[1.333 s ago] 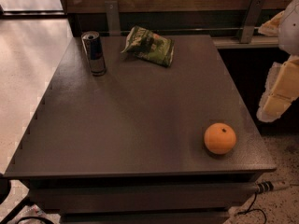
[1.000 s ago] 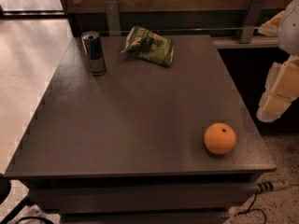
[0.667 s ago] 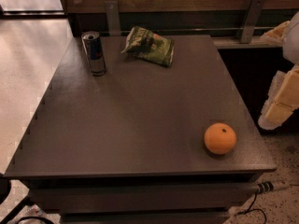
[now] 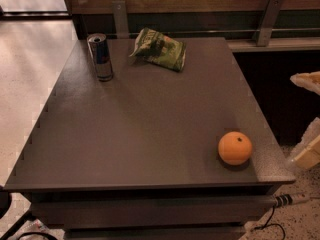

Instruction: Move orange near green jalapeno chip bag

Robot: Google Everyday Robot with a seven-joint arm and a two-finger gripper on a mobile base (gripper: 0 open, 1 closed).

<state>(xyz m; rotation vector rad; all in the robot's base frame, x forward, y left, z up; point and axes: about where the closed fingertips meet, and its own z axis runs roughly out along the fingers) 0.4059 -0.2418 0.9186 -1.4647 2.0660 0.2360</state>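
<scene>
**Orange at the table's near right corner**

A round, bright orange fruit (image 4: 235, 148) with a small dark stem dot sits in the lower right on the dark grey tabletop (image 4: 150, 129). The pale gripper (image 4: 307, 149) hangs off the right edge; it is open. Far back, upper left of centre, a slim blue-and-silver drink can (image 4: 101, 56) stands near the wrinkly green foil chip bag (image 4: 161, 49).

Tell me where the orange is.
In the camera view, the orange sits at the table's front right corner, far from the chip bag and can at the back; the pincer is beyond the right edge.
</scene>
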